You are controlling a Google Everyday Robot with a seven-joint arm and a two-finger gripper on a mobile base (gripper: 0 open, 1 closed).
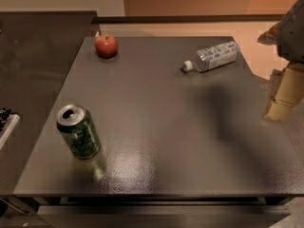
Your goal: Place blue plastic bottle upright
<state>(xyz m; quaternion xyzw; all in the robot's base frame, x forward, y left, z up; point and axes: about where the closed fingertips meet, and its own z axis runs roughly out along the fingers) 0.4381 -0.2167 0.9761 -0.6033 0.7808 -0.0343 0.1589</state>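
The clear blue plastic bottle (216,56) lies sideways on the speckled table (156,127), apart from the apple (106,45) and green can (79,131). The gripper (285,91) hangs at right; it is fully open.

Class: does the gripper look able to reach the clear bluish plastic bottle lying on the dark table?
Probably yes: the gripper hangs beside the dark table's right edge, and nothing stands between it and the clear bluish plastic bottle lying near that edge.

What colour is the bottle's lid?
White screw cap on the lying clear bluish plastic bottle, camera view; claw at right edge.
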